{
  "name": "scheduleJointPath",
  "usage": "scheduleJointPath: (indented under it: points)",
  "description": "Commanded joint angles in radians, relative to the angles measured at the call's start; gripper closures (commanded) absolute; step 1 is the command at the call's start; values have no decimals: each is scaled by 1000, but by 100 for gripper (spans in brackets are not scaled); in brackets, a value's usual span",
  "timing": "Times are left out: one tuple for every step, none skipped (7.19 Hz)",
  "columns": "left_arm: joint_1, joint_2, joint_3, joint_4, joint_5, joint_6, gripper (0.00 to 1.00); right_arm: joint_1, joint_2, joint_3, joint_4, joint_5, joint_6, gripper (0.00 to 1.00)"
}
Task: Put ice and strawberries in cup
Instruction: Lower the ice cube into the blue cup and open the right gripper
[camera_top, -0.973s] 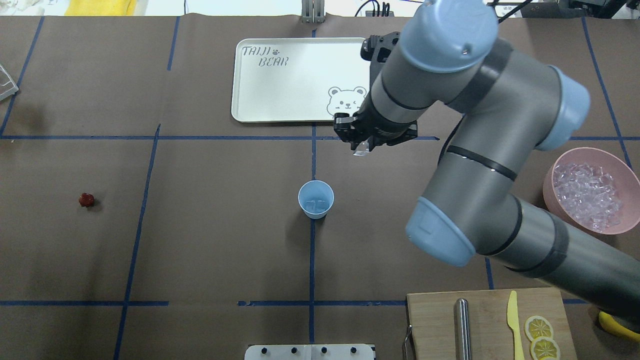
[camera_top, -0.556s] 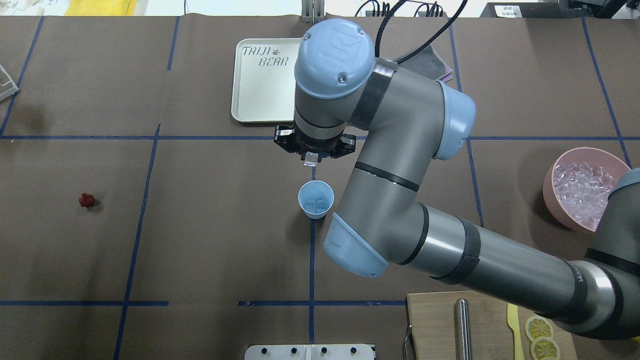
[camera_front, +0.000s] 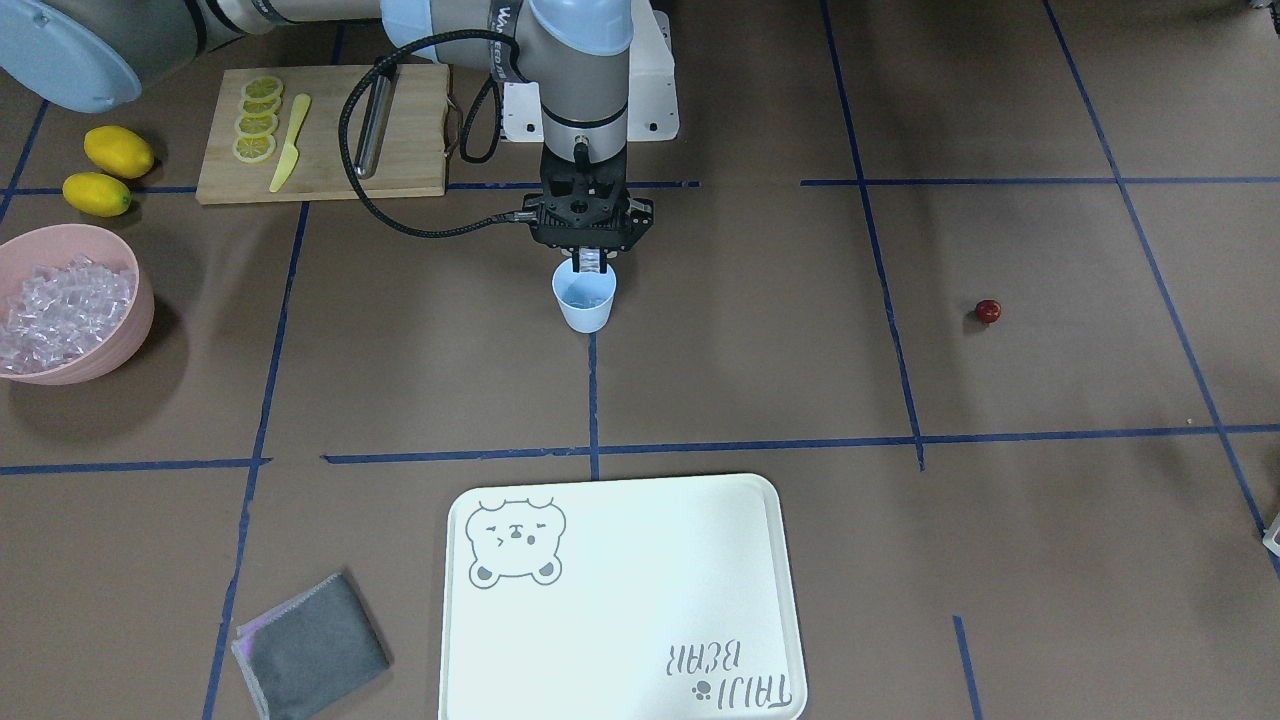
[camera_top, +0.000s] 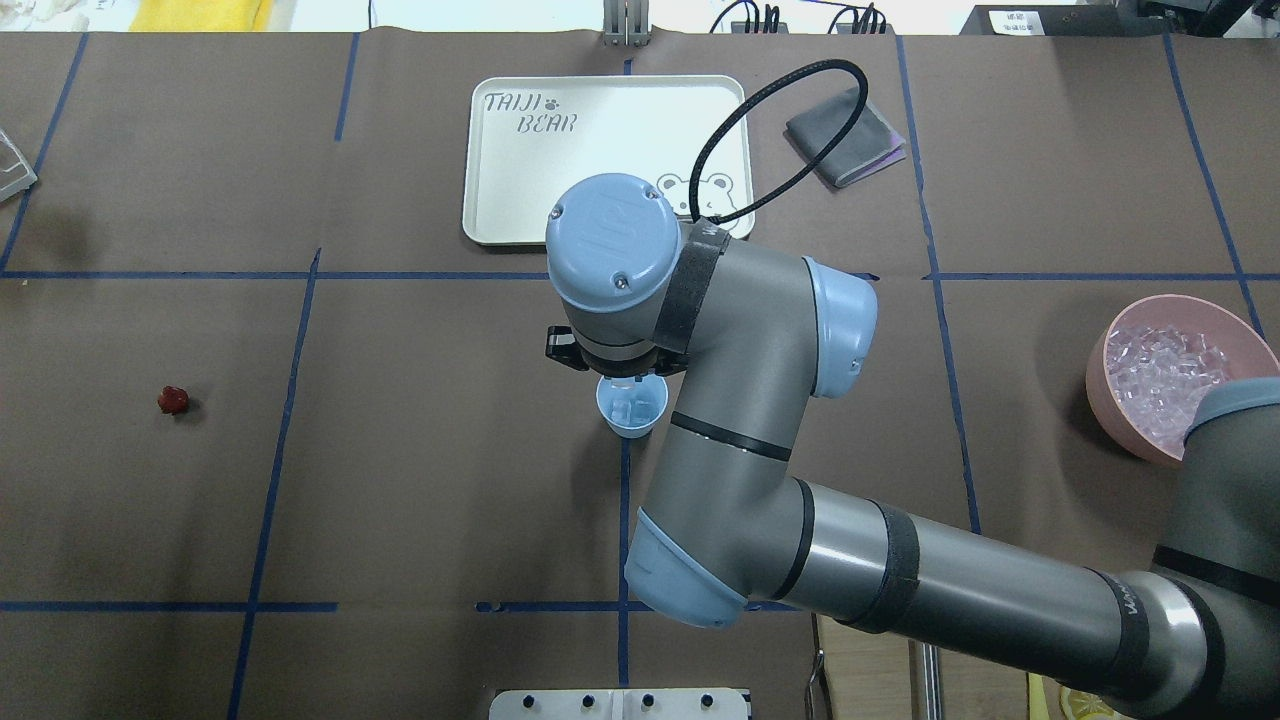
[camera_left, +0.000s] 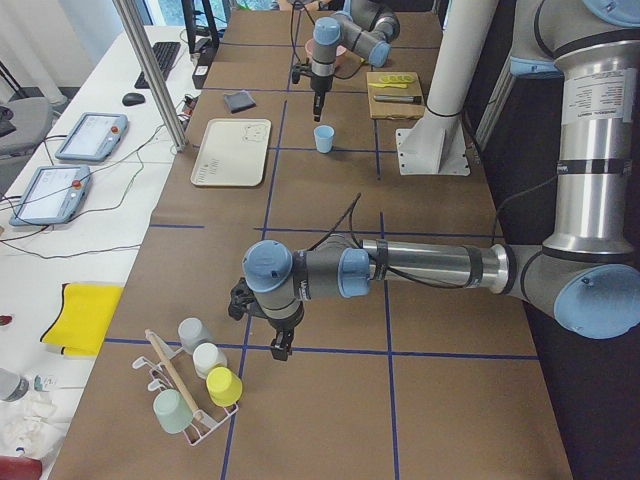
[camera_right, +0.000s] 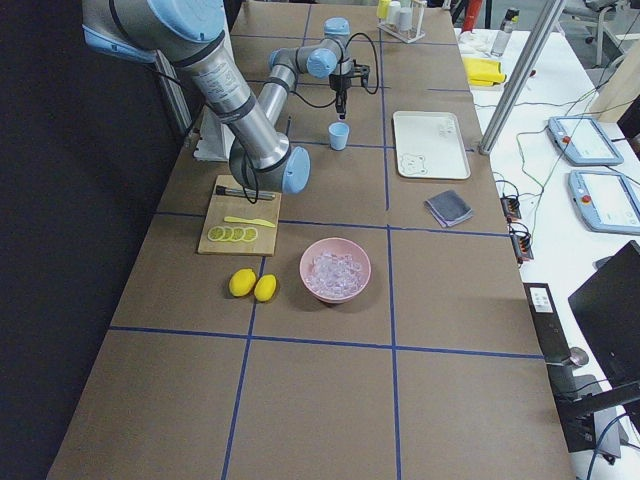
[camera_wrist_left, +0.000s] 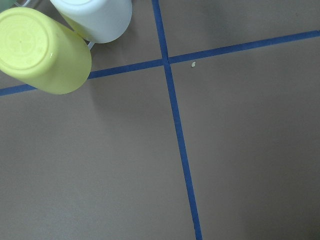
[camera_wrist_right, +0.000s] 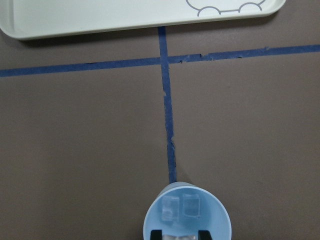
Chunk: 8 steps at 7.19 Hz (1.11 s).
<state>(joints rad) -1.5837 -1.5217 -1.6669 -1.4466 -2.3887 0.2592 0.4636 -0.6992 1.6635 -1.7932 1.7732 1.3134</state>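
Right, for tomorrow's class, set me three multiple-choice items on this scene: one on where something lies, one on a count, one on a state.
1. Where does the small dark-red strawberry lie relative to the small pale-blue plastic cup?
A. inside it
B. touching its base
C. on the bare brown table, well apart from it

2. How many whole yellow lemons are there?
A. one
B. two
C. four

3. The right gripper above the cup is:
A. shut on a clear ice cube
B. open and empty
C. shut on the strawberry

Answers:
1 C: the front-facing view shows the strawberry alone on the table, far to the cup's side.
2 B: two lemons lie side by side in that view.
3 A: the right wrist view shows a cube pinched between the fingers over the cup's mouth.
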Motion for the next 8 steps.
scheduleJointPath:
  points:
    - [1, 0, 1, 0, 0, 0, 0, -8, -11, 7, 0, -44, -6, 1]
    - [-1, 0, 3, 0, -1, 0, 0, -7, -10, 4, 0, -43, -13, 1]
    - [1, 0, -1, 0, -1, 0, 0, -7, -10, 12, -2, -38, -16, 1]
    - [1, -2, -10, 0, 0, 0, 0, 13, -10, 33, -23, -35, -35, 1]
    - [2, -6, -16, 0, 3, 0, 0, 71, -10, 77, -97, 4, -127, 1]
    - [26, -17, -16, 0, 6, 0, 0, 154, -40, 126, -133, 96, -217, 1]
    - [31, -44, -14, 3, 9, -5, 0, 250, -102, 174, -133, 182, -340, 1]
    - [31, -64, -16, 0, 2, -11, 0, 345, -155, 188, -132, 259, -488, 1]
